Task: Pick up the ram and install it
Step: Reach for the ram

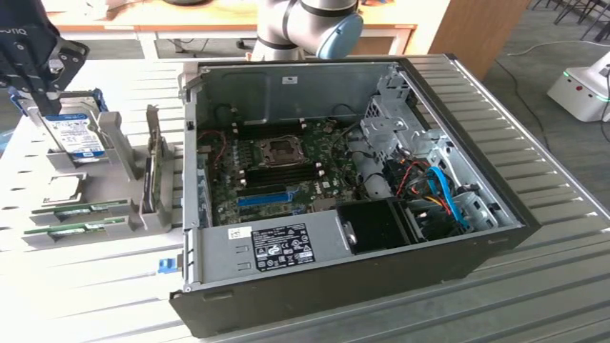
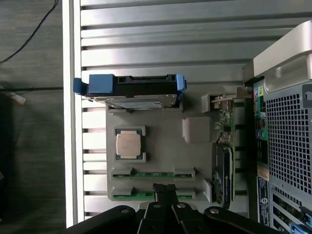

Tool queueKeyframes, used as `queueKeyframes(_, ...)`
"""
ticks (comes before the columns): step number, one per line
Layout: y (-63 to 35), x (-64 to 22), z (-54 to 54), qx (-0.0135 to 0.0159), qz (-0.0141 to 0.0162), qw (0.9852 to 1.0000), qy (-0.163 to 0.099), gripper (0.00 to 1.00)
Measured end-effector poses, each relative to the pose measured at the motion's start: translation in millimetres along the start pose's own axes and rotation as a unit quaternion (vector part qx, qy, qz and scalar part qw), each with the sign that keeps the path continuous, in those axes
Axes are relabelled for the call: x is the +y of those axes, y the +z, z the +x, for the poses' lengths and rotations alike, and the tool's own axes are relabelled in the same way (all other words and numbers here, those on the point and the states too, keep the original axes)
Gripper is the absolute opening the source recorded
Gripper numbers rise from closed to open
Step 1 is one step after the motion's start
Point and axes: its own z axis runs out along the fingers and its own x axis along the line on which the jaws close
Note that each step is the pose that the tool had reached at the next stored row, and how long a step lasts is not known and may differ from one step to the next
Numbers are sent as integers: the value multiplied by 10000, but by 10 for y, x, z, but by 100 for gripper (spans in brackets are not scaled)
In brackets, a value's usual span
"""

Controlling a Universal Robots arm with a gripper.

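Grey UR arm, black claw
Silver-grey tubular arm, top centre of exterior view, with a light-blue joint cap; matte claw links with round pivots; white lettering on the black housing, upper left.

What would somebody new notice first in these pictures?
The open computer case takes up the middle of the table, with its motherboard bare. On the exterior view's left, a gray holder carries a blue-framed hard drive and two green ram sticks. The shut gripper hangs above that holder.
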Motion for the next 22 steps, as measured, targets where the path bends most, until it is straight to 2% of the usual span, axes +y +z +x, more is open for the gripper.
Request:
queueKeyframes(2, 0, 0, 4, -62, -2, 10000, -24, 11)
queueKeyframes(4, 0, 0, 8, -137, -4, 9999, -46, 11)
queueKeyframes(13, 0, -3, 10, -142, -4, 9999, -51, 11)
queueKeyframes(22, -2, -63, 6, -142, -4, 9999, -50, 11)
